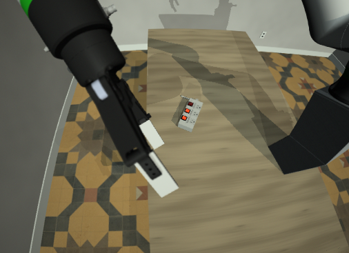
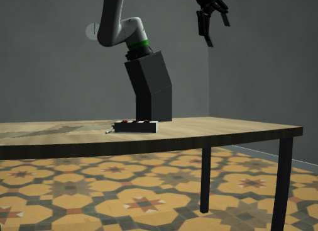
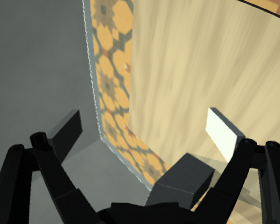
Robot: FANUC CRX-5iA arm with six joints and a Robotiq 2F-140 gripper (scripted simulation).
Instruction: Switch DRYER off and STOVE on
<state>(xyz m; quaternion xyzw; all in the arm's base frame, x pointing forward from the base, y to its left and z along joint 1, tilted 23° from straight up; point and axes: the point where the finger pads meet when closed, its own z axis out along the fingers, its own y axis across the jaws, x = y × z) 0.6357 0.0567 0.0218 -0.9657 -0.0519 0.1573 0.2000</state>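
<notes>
The power strip [image 1: 187, 114] [image 2: 136, 126] lies flat on the wooden table [image 1: 221, 184] [image 2: 220, 130], switches facing up. In the top view it shows three rocker switches in a row; two glow bright red and the far one looks dark. The labels are too small to read. My gripper [image 1: 159, 156] [image 2: 215, 31] [image 3: 143, 120] is open and empty. It hangs high in the air over the table's left edge, far from the strip. The wrist view shows the tabletop, floor and wall, not the strip.
The robot's dark base [image 1: 310, 136] [image 2: 152, 86] stands on the table just behind the strip. A patterned tiled floor [image 1: 90, 184] [image 2: 126, 193] lies beyond the table's edges. Grey walls [image 2: 47, 70] stand behind.
</notes>
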